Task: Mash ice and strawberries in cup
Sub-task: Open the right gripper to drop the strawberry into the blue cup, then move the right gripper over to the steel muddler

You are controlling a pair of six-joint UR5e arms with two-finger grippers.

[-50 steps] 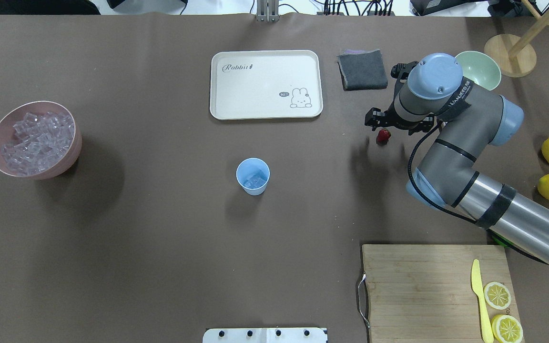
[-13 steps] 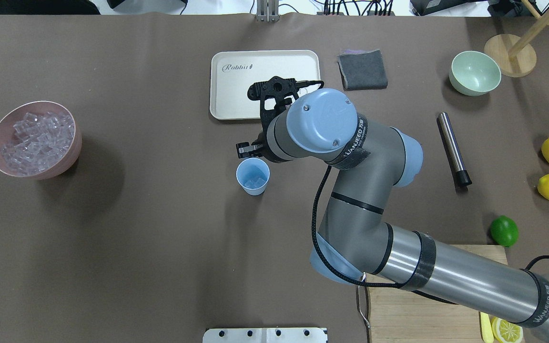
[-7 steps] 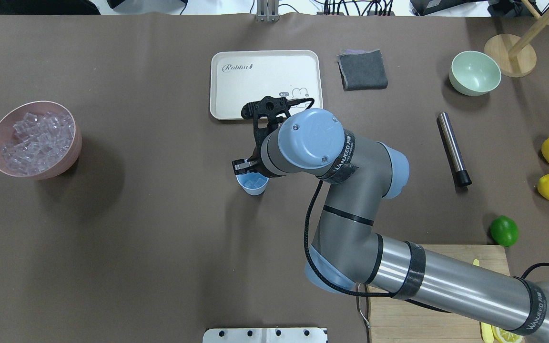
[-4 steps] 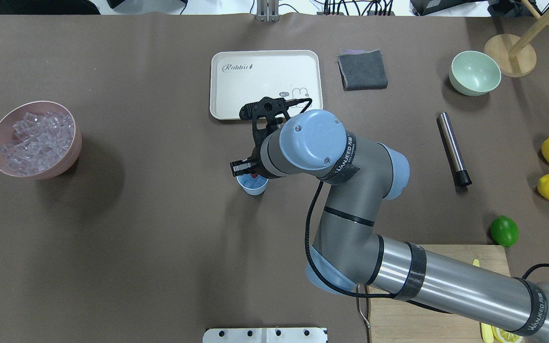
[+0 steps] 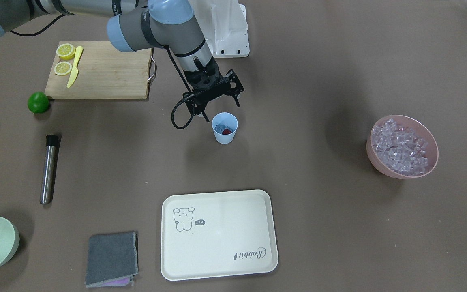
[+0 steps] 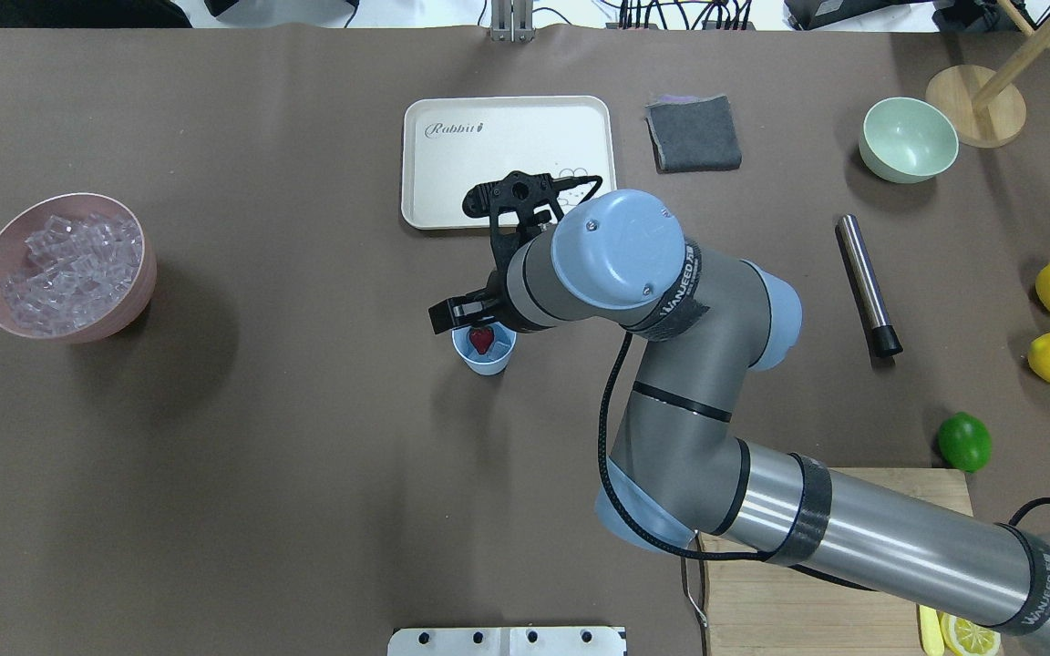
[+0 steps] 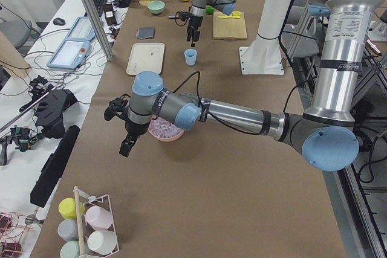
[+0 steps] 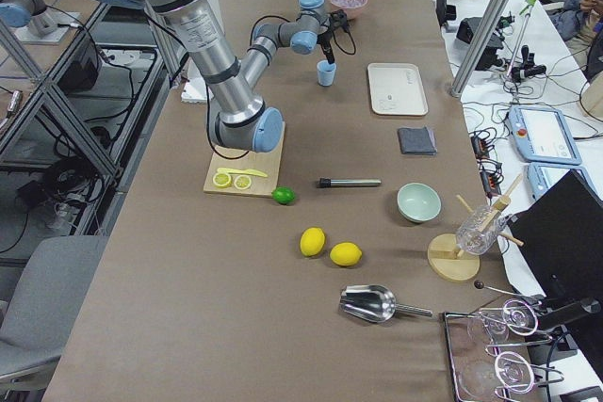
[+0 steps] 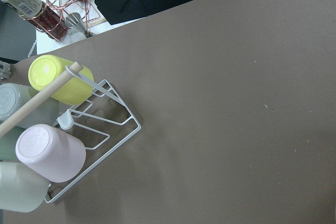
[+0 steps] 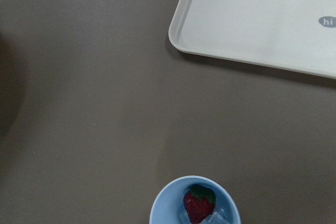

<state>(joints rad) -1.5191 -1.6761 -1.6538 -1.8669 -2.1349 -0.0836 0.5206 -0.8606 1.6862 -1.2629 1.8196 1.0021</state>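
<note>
Overhead exterior view: right claw (image 6: 479, 321) hangs spread apart, empty, just over the cup (image 6: 486, 363); strawberry (image 6: 482, 340) lies inside on ice (image 10: 218, 216). Whether the left claw (image 7: 124, 148) is apart, I cannot tell.

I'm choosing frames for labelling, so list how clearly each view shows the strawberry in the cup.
Right wrist view: sharp, evenly lit, strawberry clear in the cup, which the bottom edge crops. Overhead view: strawberry visible, rim partly hidden. Front-facing view: only a red speck. Both side views: cup too small to tell.
</note>
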